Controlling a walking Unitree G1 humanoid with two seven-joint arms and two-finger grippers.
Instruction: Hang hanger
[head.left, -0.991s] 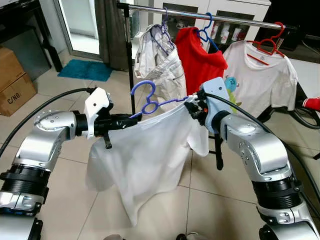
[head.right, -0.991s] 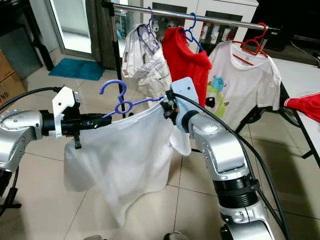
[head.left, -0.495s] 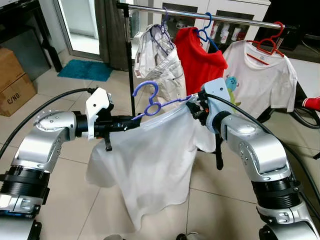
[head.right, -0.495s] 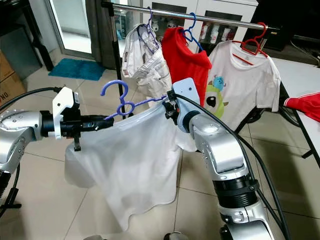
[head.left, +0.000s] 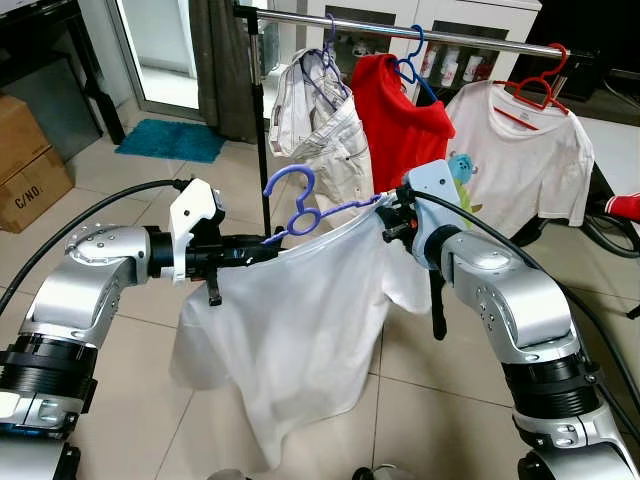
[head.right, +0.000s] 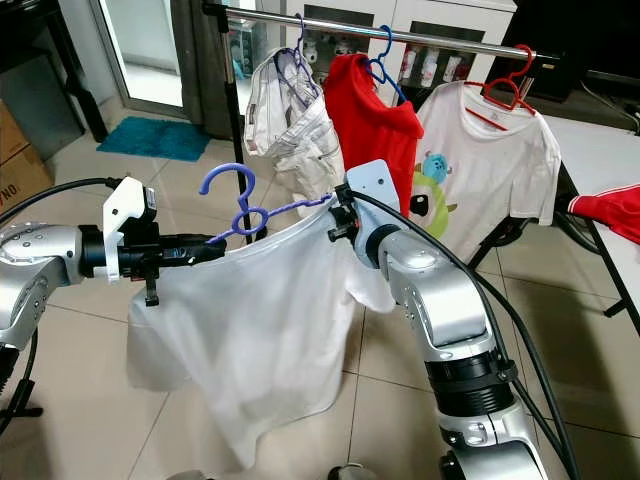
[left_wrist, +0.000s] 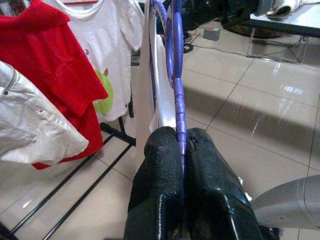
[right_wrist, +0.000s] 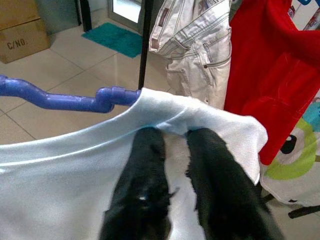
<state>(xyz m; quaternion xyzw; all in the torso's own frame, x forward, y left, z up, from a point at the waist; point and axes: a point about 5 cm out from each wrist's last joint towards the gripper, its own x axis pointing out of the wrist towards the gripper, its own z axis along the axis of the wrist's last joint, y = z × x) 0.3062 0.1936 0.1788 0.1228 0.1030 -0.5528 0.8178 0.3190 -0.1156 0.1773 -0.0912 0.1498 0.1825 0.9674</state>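
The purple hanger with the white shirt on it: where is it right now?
The purple hanger is held in front of the robot between the left gripper and right gripper, below the clothes rail, near the hanging pale jeans.

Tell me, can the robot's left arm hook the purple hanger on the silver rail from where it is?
Probably not yet. The left tool grips the purple hanger below the silver rail, with hanging clothes between. It would need to lift higher and closer.

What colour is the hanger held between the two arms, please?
The hanger is purple-blue, clearest in the left eye view.
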